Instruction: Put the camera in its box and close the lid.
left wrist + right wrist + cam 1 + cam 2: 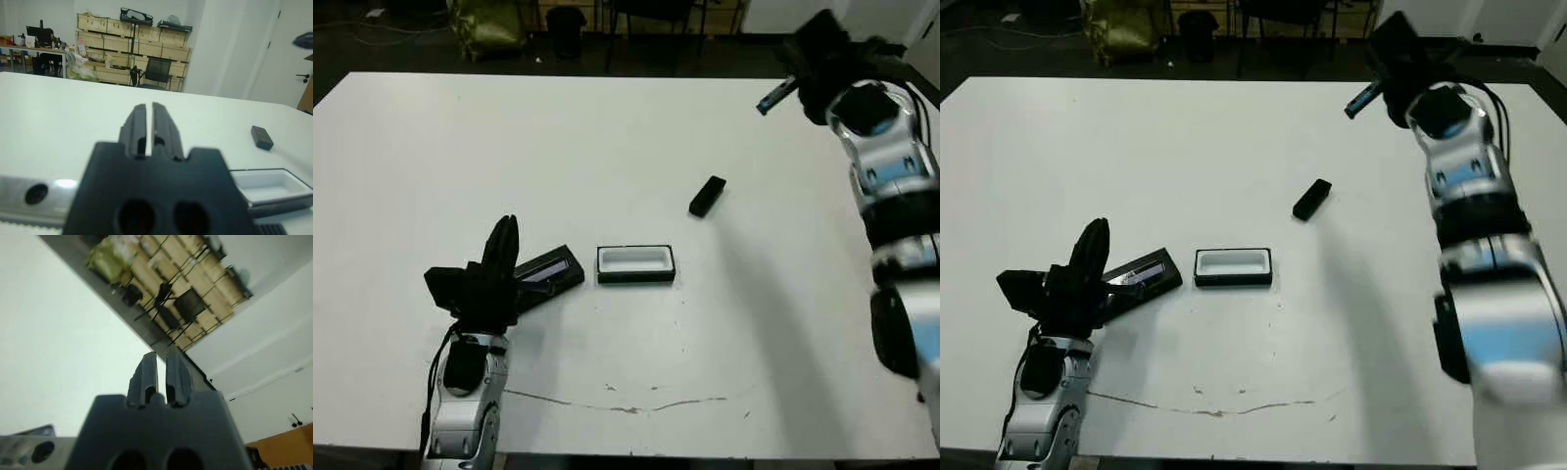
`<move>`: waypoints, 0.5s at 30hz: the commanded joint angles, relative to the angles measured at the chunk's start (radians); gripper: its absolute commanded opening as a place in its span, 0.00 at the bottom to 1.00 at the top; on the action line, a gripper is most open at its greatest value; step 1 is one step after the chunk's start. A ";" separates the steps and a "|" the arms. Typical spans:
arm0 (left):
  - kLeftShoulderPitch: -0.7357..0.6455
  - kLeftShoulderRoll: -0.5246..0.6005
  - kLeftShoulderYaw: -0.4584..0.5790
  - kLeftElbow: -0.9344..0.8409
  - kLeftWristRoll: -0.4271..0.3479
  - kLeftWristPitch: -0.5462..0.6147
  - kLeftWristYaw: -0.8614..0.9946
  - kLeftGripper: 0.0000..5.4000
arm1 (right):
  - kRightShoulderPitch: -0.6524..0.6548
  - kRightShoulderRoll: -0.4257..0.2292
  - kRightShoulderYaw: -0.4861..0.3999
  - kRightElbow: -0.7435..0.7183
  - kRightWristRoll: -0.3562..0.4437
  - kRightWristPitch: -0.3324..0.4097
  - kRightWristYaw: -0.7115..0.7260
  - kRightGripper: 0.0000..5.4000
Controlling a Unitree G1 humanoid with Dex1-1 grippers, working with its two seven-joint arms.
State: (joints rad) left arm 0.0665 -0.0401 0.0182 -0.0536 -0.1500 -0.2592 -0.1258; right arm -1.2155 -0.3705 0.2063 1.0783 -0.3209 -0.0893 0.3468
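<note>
The camera (707,196), a small matte-black bar, lies on the white table right of centre, and also shows in the left wrist view (261,137). The box (635,264) stands open near the middle, its white lining showing and nothing in it. Just left of it lies the lid (550,271), flat, with a glossy strip. My left gripper (506,230) is shut and holds nothing; it hovers at the lid's left end and covers part of it. My right gripper (161,357) is shut and holds nothing. It is raised over the far right corner, well away from the camera.
A thin dark scratch (607,403) runs along the table near its front edge. Beyond the far edge stand a black chair (157,73), a yellow-green bag (489,24) and shelves of wooden crates (122,49).
</note>
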 commanded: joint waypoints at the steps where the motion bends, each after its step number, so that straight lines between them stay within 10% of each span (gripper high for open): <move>1: 0.006 0.008 0.000 0.013 0.001 0.019 -0.003 0.00 | -0.053 0.043 0.048 0.107 -0.049 0.006 -0.011 0.00; 15: 0.005 0.005 -0.012 0.039 0.012 -0.011 -0.006 0.00 | -0.038 0.128 0.103 0.236 -0.125 0.077 -0.114 0.00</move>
State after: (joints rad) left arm 0.0664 -0.0400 0.0080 -0.0326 -0.1422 -0.2708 -0.1260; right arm -1.2877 -0.2535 0.3036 1.2925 -0.4408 -0.0301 0.2409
